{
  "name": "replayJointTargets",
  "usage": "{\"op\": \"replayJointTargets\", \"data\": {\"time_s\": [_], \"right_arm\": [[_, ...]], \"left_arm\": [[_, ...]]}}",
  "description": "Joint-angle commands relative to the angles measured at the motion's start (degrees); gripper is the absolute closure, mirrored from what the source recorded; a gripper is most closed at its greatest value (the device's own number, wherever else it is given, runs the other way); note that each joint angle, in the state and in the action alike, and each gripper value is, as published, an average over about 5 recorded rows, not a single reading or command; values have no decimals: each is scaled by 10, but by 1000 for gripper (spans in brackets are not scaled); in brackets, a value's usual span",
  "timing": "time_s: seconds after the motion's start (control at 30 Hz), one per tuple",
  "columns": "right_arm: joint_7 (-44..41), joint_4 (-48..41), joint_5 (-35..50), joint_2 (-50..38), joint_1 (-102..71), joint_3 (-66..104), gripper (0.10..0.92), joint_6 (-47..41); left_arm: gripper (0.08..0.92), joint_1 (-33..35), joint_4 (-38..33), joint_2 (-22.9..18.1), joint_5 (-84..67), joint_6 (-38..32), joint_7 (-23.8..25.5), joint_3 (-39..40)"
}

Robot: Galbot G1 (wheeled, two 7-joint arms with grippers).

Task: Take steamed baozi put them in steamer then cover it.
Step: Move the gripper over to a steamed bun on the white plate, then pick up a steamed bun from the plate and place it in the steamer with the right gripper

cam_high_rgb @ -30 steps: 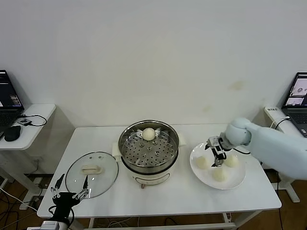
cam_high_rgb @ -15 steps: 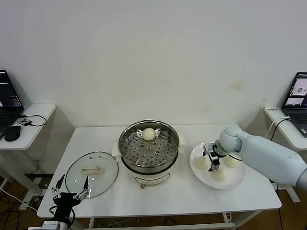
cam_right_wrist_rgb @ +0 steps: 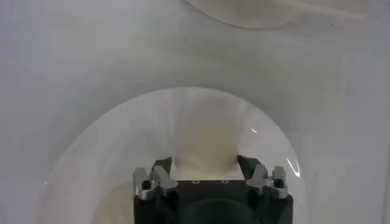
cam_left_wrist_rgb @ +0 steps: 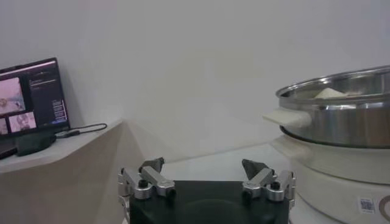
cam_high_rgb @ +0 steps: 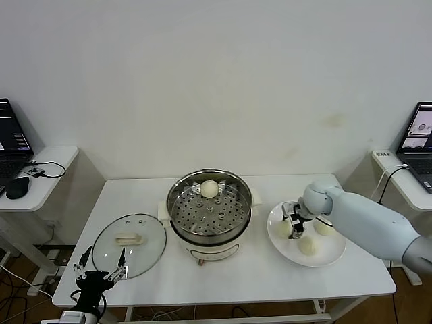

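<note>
Right gripper [cam_high_rgb: 291, 227] pinching baozi [cam_right_wrist_rgb: 204, 159] on plate [cam_high_rgb: 322, 258]; left gripper [cam_high_rgb: 99, 273] parked

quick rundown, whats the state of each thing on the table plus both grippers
steamer: uncovered, one baozi in steamer at its far side
glass lid: off, flat on the table beside the steamer
plate: holds three baozi
baozi on plate: between the right gripper's fingers
right gripper: down on the plate, around that baozi
left gripper: open, idle at the table's front edge
</note>
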Motion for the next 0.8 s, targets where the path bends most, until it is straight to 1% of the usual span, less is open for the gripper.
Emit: {"op": "replayJointTargets", "data": {"time_s": [0.03, 0.13, 0.27, 0.43, 0.57, 0.67, 0.8], "right_arm": [[-3, -9, -3, 6, 1, 7, 380, 1], [-5, 5, 7, -2, 14, 7, 412, -3], [-10, 46, 40, -29, 61, 3, 443, -15], [-18, 103, 90, -82, 145, -18, 441, -27], [-19, 138, 142, -107, 233, -60, 440, -44], [-13, 162, 184, -105, 304, -99, 439, -65], [6, 189, 250, -73, 373, -143, 434, -95]], "left_arm": [[177, 0, -1, 0, 0, 0, 0, 0], [177, -1, -1, 1, 1, 0, 0, 1], [177, -2, 0, 4, 2, 0, 1, 2], [177, -6, 0, 10, 1, 1, 1, 4], [177, -9, 0, 15, 0, 1, 1, 9], [177, -13, 0, 18, 0, 1, 1, 13], [177, -15, 0, 22, -2, 1, 1, 14]]}}
